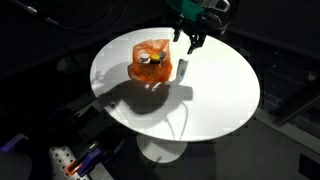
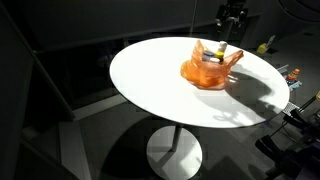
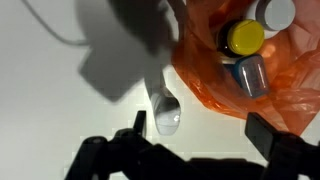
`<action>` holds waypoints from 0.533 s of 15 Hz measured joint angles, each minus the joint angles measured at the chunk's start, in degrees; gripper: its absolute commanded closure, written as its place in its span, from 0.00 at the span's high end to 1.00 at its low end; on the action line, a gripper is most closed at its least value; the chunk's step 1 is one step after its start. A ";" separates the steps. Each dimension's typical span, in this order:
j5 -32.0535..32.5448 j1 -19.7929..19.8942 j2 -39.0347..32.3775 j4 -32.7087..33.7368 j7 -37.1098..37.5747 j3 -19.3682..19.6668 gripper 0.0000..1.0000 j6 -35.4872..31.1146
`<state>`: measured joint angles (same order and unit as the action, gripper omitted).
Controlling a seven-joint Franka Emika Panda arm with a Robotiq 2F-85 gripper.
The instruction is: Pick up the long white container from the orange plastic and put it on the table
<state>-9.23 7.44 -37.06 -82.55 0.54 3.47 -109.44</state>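
A yellow-capped bottle (image 3: 245,38) sits at the upper right of the wrist view, seen from above. Just below it is a translucent blue-grey container (image 3: 250,76). A round white cap (image 3: 277,13) is cut off by the top edge beside them. The bottle's yellow cap also shows near the top centre of an exterior view (image 1: 153,58).

On the dark floor at the lower left of that view lies a white object with dark holes (image 1: 62,160), too small to identify. At the right edge of an exterior view are a small yellow object (image 2: 264,46) and, lower down, a small orange one (image 2: 293,73), both blurred.
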 measured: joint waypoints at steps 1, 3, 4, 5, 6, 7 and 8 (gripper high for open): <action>1.13 -0.35 0.98 -0.30 0.67 0.24 1.00 1.06; 3.68 -1.23 2.94 -1.05 2.42 0.84 1.00 2.87; 4.89 -1.69 3.93 -1.58 3.22 1.09 1.00 3.54; 5.94 -2.07 4.84 -2.09 3.95 1.28 1.00 4.01; 6.80 -2.34 5.73 -2.68 4.51 1.35 1.00 4.17; 7.39 -2.53 6.56 -3.32 4.84 1.37 1.00 4.33; 7.60 -2.63 7.21 -3.75 4.86 1.37 1.00 4.72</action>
<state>-1.63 4.81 -29.85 -86.30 5.40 4.84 -104.73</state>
